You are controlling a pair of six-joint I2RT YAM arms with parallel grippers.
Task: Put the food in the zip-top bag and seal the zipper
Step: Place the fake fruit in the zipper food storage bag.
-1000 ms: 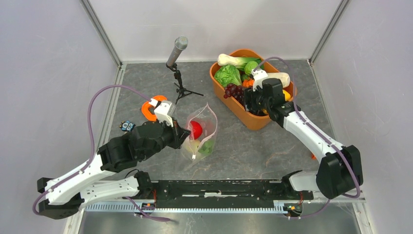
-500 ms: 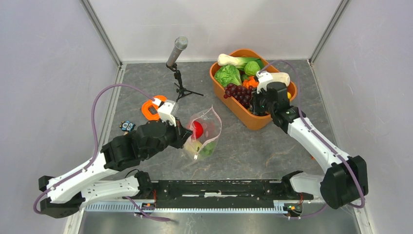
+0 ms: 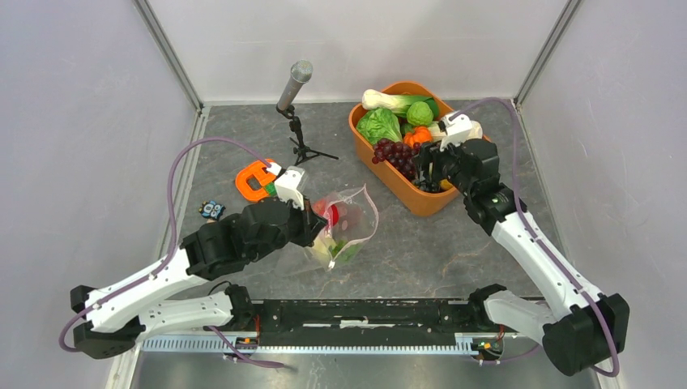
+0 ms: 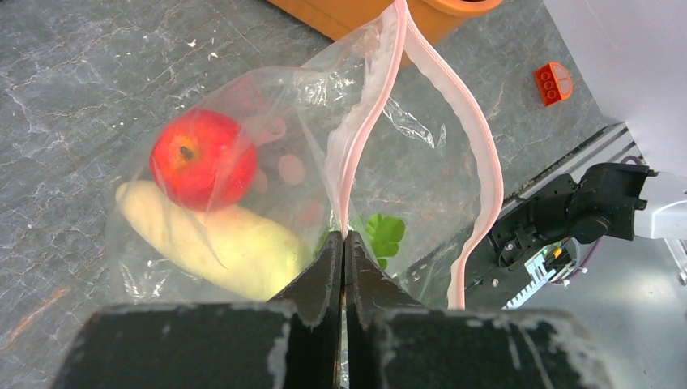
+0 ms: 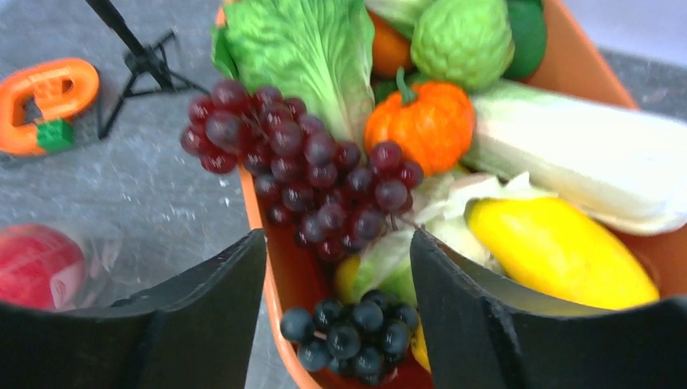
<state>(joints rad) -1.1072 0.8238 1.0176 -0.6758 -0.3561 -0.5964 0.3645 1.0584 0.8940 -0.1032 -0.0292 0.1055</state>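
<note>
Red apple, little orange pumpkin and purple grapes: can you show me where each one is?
Red apple (image 4: 202, 158): left wrist view, middle of its red skin.
Orange pumpkin (image 5: 421, 123): right wrist view, middle of its round body.
Purple grapes (image 5: 301, 166): right wrist view, centre of the bunch.

Bare grey surface (image 3: 421, 243) lies between your orange plastic tub (image 3: 415, 200) and clear zip-top plastic bag (image 3: 356, 223); the black microphone stand (image 3: 300, 143) stands well behind.

Right pincer (image 3: 428, 164) shifted rightward over tub (image 3: 422, 203); left pincer (image 4: 342, 241) carried bag (image 4: 421, 162) rightward.
</note>
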